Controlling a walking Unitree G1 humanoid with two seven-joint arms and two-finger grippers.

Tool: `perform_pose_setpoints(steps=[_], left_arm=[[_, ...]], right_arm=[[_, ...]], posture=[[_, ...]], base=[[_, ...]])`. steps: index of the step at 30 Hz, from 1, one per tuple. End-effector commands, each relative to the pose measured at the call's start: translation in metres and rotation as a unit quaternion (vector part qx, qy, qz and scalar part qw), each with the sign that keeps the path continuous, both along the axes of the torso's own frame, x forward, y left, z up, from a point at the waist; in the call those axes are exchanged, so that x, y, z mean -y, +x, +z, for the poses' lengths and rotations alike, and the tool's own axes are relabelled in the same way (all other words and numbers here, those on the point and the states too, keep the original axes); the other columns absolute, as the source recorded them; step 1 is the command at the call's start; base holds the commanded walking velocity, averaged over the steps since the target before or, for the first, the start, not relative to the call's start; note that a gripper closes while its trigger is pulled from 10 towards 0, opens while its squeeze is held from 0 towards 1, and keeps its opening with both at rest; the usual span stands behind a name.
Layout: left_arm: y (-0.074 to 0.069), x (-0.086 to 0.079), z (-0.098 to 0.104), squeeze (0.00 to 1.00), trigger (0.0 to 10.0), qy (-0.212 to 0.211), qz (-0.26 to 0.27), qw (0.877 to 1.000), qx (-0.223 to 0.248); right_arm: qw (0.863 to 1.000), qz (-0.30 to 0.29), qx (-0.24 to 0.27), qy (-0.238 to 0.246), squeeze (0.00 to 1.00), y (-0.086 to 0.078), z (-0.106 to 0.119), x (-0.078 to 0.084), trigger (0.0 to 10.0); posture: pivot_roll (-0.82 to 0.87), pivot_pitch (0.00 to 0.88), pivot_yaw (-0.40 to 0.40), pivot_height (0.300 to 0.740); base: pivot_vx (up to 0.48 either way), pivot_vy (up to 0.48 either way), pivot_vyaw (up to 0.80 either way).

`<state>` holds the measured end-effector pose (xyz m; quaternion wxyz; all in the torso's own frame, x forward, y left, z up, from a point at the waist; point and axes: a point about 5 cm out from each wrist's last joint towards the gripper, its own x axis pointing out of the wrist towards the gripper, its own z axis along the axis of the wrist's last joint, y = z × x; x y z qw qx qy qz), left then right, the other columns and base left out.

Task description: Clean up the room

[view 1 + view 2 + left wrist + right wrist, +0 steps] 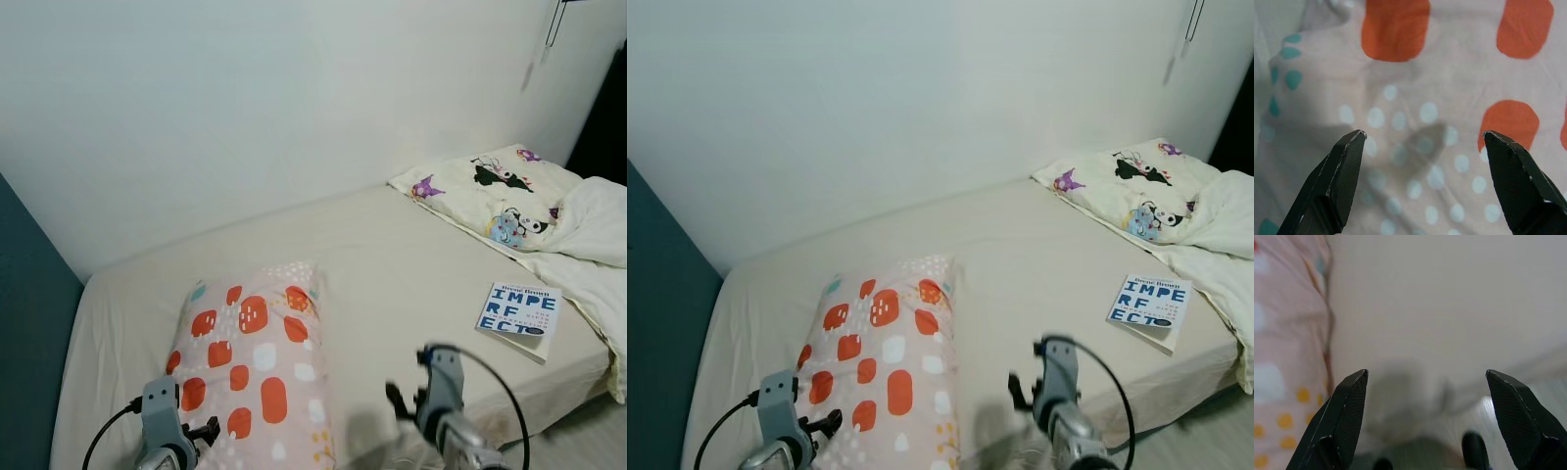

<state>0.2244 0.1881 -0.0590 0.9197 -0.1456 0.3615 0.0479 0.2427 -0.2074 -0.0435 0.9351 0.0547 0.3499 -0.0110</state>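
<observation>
1. I see a bed (392, 264) with a cream sheet, set against a white wall (245, 98), with a dark teal panel (24, 333) at its left end.
2. At the far right end lies a cartoon-print pillow (490, 191), with a rumpled white blanket (598, 235) beside it reaching the bed's front edge.
3. A book (519, 310) with blue letters on its cover lies flat near the front right edge, well apart from both tools.
4. My left tool (1422, 161) is wide open just above the pink pillow (257, 362), holding nothing.
5. My right tool (1425, 401) is also wide open and empty, over bare sheet just beside that pillow's edge.
6. The pink pillow carries orange blotches, white dots and teal marks, and lies lengthwise at the front left.
</observation>
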Motion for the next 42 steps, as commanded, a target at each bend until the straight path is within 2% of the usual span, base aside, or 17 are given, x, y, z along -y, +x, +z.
perform_pose_setpoints(steps=[1, 2, 9, 13, 18, 42], left_arm=[[-0.005, 0.002, -0.003, 0.00, 10.0, 0.024, -0.020, 0.999, -0.009], [-0.005, 0.004, -0.004, 0.00, 10.0, 0.027, -0.028, 0.999, -0.011], [-0.005, 0.010, -0.005, 0.00, 10.0, 0.011, -0.037, 0.999, -0.016], [-0.012, 0.015, -0.010, 0.00, 10.0, 0.009, -0.042, 0.998, -0.052], [-0.012, 0.014, -0.010, 0.00, 10.0, 0.014, -0.043, 0.998, -0.048], [-0.014, 0.015, -0.011, 0.00, 10.0, 0.002, -0.070, 0.997, -0.041]], right_arm=[[1.000, -0.007, -0.031, 0.000, 0.00, -0.012, -0.010, -0.002, 10.0], [0.999, -0.016, -0.043, 0.001, 0.00, -0.019, -0.014, 0.000, 10.0], [0.998, -0.035, -0.055, 0.010, 0.00, -0.027, -0.018, 0.003, 10.0], [0.997, -0.041, -0.058, 0.013, 0.00, -0.027, -0.019, 0.003, 10.0], [0.997, -0.046, -0.058, 0.014, 0.00, -0.027, -0.019, 0.003, 10.0], [0.997, -0.059, -0.040, 0.010, 0.00, -0.013, -0.010, 0.006, 10.0]], posture=[[-0.10, 0.000, 0.042, 0.739], [-0.10, 0.000, 0.043, 0.739], [-0.11, 0.000, 0.043, 0.739], [-0.11, 0.000, 0.044, 0.739], [-0.11, 0.000, 0.044, 0.739], [-0.12, 0.000, 0.054, 0.739]], base=[[0.000, 0.000, 0.72], [0.000, 0.000, 0.72], [0.000, 0.000, 0.72], [-0.240, 0.000, 0.72], [-0.480, 0.000, 0.71], [0.000, 0.000, 0.69]])
